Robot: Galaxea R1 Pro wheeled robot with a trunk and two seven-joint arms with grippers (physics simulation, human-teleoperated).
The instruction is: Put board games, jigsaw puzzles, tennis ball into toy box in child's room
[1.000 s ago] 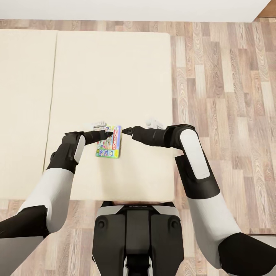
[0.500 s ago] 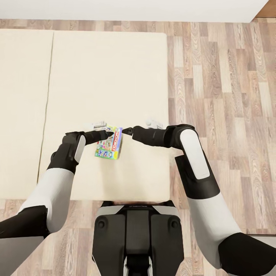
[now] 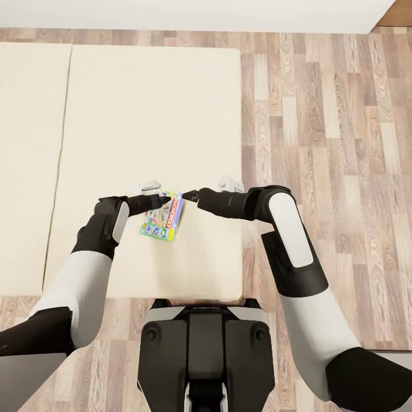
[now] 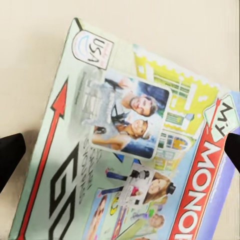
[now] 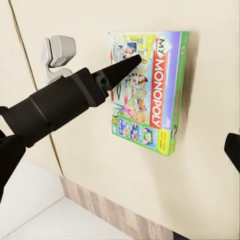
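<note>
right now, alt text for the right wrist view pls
A My Monopoly board game is held above the beige bed by the left gripper, which points over its cover. Wood floor shows beyond the mattress edge.

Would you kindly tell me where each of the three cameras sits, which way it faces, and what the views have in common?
Head view: on the robot's head, looking down at the beige mattress of the bed and wood floor; both arms, left gripper, right gripper and trunk show.
Left wrist view: near the left gripper, facing the pale green Monopoly board game box closely; dark fingertips at the edges.
Right wrist view: near the right gripper, facing the box and the left arm.
Shared: all three show the box.
</note>
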